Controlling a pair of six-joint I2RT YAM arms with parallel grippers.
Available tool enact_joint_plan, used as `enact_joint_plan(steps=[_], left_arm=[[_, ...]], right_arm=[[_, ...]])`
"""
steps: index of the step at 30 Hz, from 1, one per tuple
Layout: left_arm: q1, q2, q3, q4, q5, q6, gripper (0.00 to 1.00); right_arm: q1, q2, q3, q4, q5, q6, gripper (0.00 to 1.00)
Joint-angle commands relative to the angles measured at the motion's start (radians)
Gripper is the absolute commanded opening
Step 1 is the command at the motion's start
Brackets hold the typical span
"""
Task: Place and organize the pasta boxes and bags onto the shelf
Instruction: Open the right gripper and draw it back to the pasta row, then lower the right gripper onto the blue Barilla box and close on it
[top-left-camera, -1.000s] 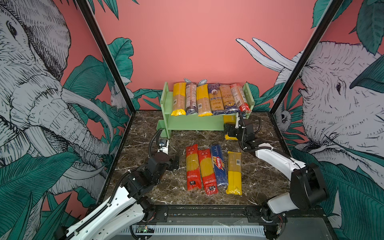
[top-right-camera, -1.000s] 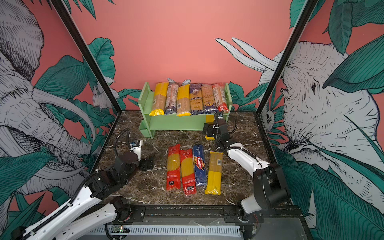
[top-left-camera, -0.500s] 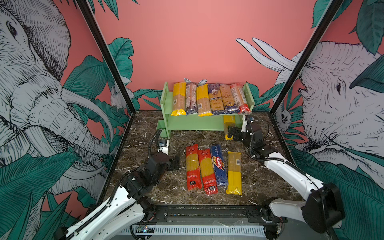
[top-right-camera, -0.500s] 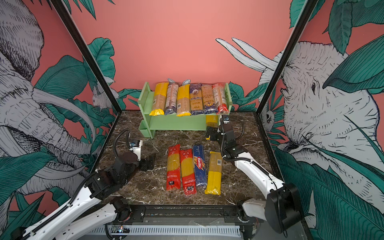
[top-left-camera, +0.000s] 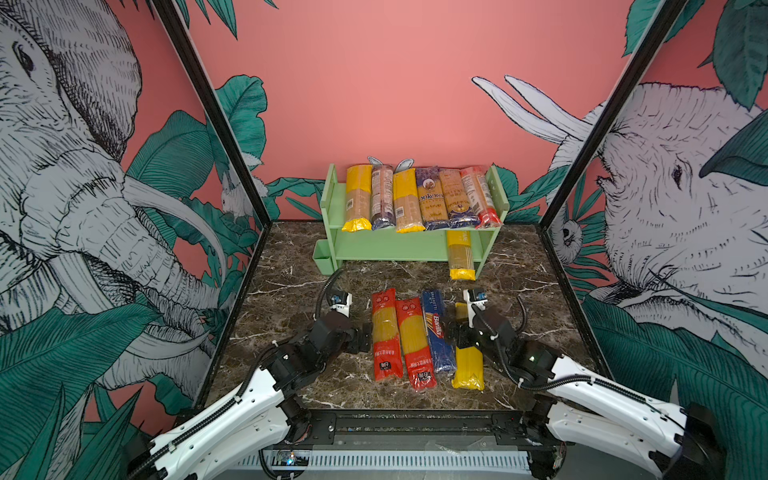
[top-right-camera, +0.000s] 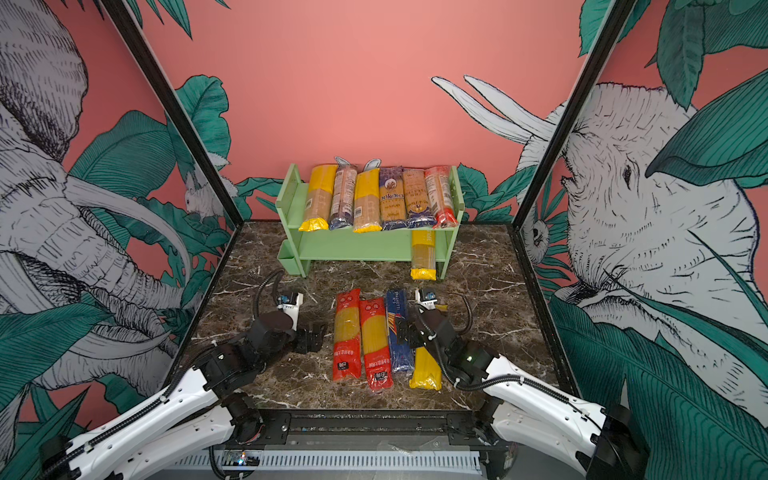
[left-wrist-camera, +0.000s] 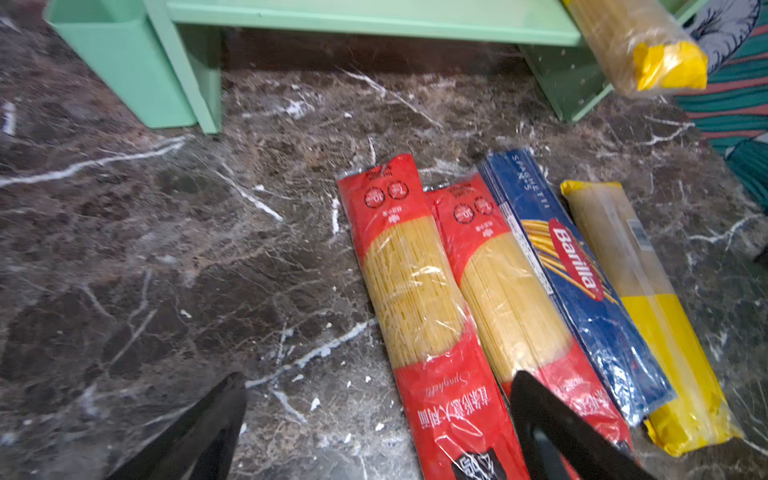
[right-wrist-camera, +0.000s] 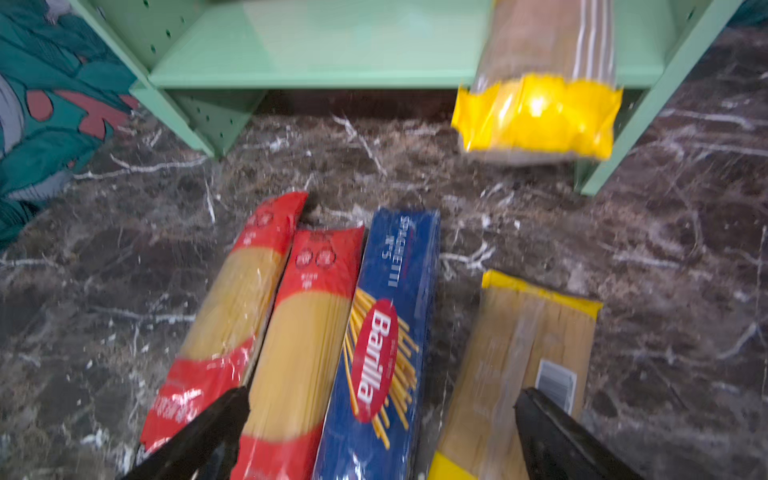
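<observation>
The pale green shelf (top-left-camera: 395, 249) stands at the back, and its top tier carries several pasta packs (top-left-camera: 419, 199) side by side. A yellow-ended bag (top-left-camera: 460, 255) lies on the lower tier and sticks out over the front edge. On the table lie two red-ended bags (top-left-camera: 385, 332) (top-left-camera: 415, 347), a blue Barilla pack (top-left-camera: 436, 328) and a yellow-ended bag (top-left-camera: 468, 368). My left gripper (top-left-camera: 363, 338) (left-wrist-camera: 378, 380) is open beside the leftmost red bag. My right gripper (top-left-camera: 459, 336) (right-wrist-camera: 382, 395) is open above the Barilla pack (right-wrist-camera: 386, 332) and holds nothing.
A small green cup (top-left-camera: 323, 257) hangs on the shelf's left side. Patterned walls with black corner posts (top-left-camera: 216, 124) close in the dark marble table (top-left-camera: 291, 299). Bare marble lies left of the packs and right of the yellow-ended bag.
My right arm has drawn back from the shelf's lower tier to above the packs on the table, leaving the yellow-ended bag on that tier. The left arm has moved a little to the right.
</observation>
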Motion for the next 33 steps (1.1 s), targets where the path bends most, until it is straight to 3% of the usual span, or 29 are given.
enact_joint_plan(steps=[1,5,12,17,25,30,33], left_arm=[[-0.042,0.033,-0.015,0.079,0.019,-0.043,0.99],[-0.096,0.090,-0.015,0.117,0.008,-0.051,0.99],[-0.141,0.116,-0.019,0.123,-0.018,-0.062,0.99],[-0.150,0.100,-0.027,0.110,-0.019,-0.060,0.99],[-0.157,0.113,-0.034,0.118,-0.017,-0.064,0.99],[-0.158,0.128,-0.028,0.128,-0.020,-0.063,0.99],[-0.160,0.137,-0.022,0.128,-0.022,-0.060,0.99]], right_arm=[[0.064,-0.026,-0.038,-0.046,0.094,0.102,0.99],[0.155,0.013,-0.082,-0.013,0.124,0.172,0.98],[0.313,0.249,-0.095,0.139,0.178,0.258,0.91],[0.337,0.329,-0.091,0.186,0.185,0.277,0.87],[0.339,0.306,-0.137,0.143,0.215,0.314,0.86],[0.339,0.323,-0.154,0.105,0.209,0.355,0.73],[0.339,0.339,-0.165,0.128,0.195,0.357,0.71]])
